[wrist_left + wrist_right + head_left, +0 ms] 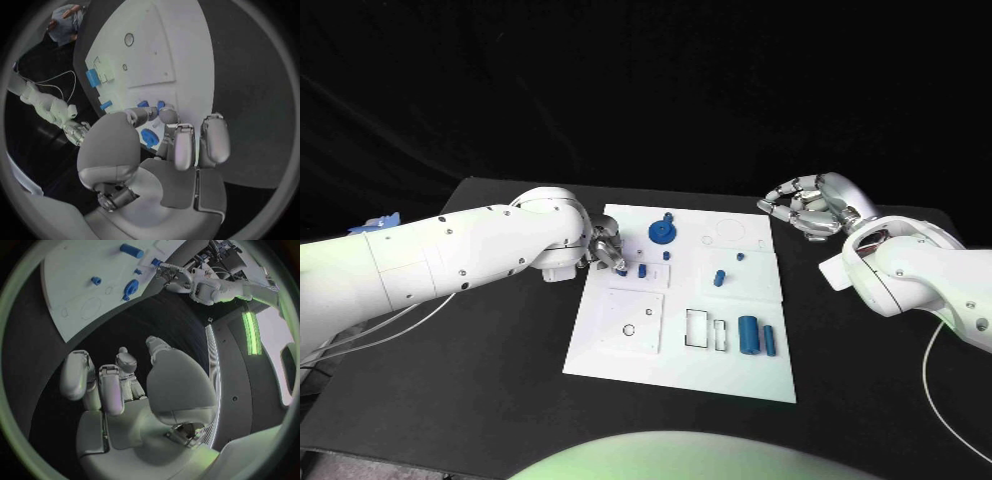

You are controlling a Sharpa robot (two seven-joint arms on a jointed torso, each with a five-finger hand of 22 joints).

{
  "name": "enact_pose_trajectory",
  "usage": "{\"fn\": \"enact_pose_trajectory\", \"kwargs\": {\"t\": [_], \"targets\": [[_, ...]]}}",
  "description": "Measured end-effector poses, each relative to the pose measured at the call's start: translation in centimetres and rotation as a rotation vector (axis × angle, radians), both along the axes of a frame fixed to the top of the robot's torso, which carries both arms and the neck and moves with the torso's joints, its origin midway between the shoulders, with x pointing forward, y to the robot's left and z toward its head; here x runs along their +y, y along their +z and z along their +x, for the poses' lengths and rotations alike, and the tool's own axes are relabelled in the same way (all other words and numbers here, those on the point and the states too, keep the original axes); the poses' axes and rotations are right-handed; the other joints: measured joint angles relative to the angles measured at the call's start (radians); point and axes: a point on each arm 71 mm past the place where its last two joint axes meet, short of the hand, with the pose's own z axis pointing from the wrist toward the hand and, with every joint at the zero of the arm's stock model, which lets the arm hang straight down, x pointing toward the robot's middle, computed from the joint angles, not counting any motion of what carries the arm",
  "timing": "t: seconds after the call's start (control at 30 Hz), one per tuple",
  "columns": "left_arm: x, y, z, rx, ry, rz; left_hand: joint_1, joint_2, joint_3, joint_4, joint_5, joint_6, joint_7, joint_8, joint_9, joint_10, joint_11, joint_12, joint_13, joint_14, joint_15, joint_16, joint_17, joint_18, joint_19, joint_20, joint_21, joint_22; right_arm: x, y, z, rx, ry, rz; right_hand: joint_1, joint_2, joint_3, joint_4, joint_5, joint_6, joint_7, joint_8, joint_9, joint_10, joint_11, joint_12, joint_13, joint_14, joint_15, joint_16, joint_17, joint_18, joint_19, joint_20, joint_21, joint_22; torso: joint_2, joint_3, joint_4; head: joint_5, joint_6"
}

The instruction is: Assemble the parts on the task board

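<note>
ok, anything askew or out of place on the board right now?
Nothing stands out. The task board lies flat on the table, blue parts on it, none spilled off. The left hand is at its left edge; the right hand is off the board, holding nothing.

One white board (733,360) lies on one black surface (473,380). Several blue pieces can be counted on the board, among them one round wheel-shaped piece (664,234), one small upright peg (740,257), one small peg (718,278), one small piece (642,270) beside the left hand, and one larger cylinder (751,334) with a thin blue strip (770,338) just beside it. Two white arms reach in, each with one silver hand: left hand (603,250), right hand (808,208).
</note>
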Motion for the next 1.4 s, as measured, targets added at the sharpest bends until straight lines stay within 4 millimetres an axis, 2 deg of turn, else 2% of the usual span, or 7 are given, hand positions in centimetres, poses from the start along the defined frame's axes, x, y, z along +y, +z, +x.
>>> {"fn": "enact_pose_trajectory", "kwargs": {"t": [0.1,0.2,0.5,0.87,1.23,1.4], "targets": [[-0.02,-0.02,0.03,0.001,0.000,0.001,-0.005,0.003,0.006,-0.006,0.000,0.000,0.000,0.000,0.000,0.000,0.000,0.000,0.000,0.000,0.000,0.000,0.000,0.000,0.000,0.000,0.000,0.000,0.00,0.00,0.00,0.000,0.000,0.000,0.000,0.000,0.000,0.000,0.000,0.000,0.000,0.000,0.000,0.000,0.000,0.000,0.000,0.000,0.000,0.000,0.000,0.000,0.000,0.000,0.000,0.000,0.000,0.0000,0.0002,0.000,0.000],[-0.04,-0.03,0.04,0.001,0.000,0.001,-0.012,-0.004,0.006,-0.006,0.000,0.002,-0.002,0.000,0.030,0.000,0.000,0.000,0.003,0.000,0.000,0.000,0.000,0.000,0.003,-0.004,0.000,0.001,-0.01,-0.01,0.00,0.000,0.000,0.000,0.000,0.000,0.000,0.000,0.000,0.000,0.000,0.000,0.000,0.000,0.000,0.000,0.000,0.000,0.000,0.000,0.000,0.000,0.000,0.000,0.000,0.000,0.000,-0.0003,0.0002,-0.001,0.000],[-0.06,-0.08,0.09,0.004,0.002,0.002,-0.043,-0.007,0.018,-0.004,0.000,0.009,-0.009,0.000,0.048,0.005,-0.005,0.007,0.010,0.000,0.000,0.004,0.000,0.000,0.006,-0.006,0.006,0.008,-0.04,-0.03,0.01,0.000,-0.001,0.000,0.000,0.000,0.000,0.000,0.000,0.000,0.000,0.000,-0.001,0.000,0.000,0.000,0.000,0.000,0.000,0.000,0.000,0.000,0.000,0.000,0.000,0.001,0.001,-0.0010,0.0008,-0.002,-0.001],[0.02,-0.22,0.28,0.009,0.008,0.005,-0.082,-0.014,-0.020,0.039,0.001,0.046,-0.038,0.003,0.034,0.011,-0.011,0.011,0.014,-0.004,-0.004,0.008,0.000,0.000,0.007,-0.007,0.006,0.013,-0.03,-0.06,0.00,0.001,-0.001,0.000,-0.005,0.005,-0.003,0.003,0.000,0.000,0.000,0.000,-0.001,0.000,0.000,0.000,0.000,0.000,0.000,0.000,0.000,0.000,0.000,0.000,0.000,0.001,0.001,-0.0010,0.0007,-0.003,-0.005],[0.02,-0.33,0.37,0.017,0.011,0.006,-0.103,-0.018,-0.064,0.075,0.001,0.059,-0.044,0.014,0.023,0.014,-0.007,0.015,0.020,-0.004,-0.003,0.008,0.000,0.000,0.011,-0.011,0.006,0.019,-0.03,-0.08,-0.01,0.002,-0.001,0.000,-0.015,0.015,-0.008,0.003,0.000,0.000,0.000,0.004,-0.002,0.000,0.000,0.000,-0.001,0.000,0.000,0.000,0.000,0.000,0.000,0.000,0.000,0.000,0.000,-0.0002,0.0002,-0.005,-0.008],[0.09,-0.39,0.43,0.020,0.014,0.006,-0.121,-0.008,-0.099,0.101,0.001,0.064,-0.043,0.010,0.016,0.014,-0.007,0.015,0.020,-0.004,-0.003,0.011,0.000,0.000,0.011,-0.011,0.006,0.019,-0.04,-0.08,-0.01,0.002,-0.001,0.000,-0.016,0.016,-0.014,0.003,0.000,0.000,0.000,0.004,-0.002,0.000,0.000,0.000,-0.001,0.000,0.000,0.000,0.000,0.000,0.000,0.000,0.000,0.000,0.000,0.0000,0.0002,-0.005,-0.008]]}}
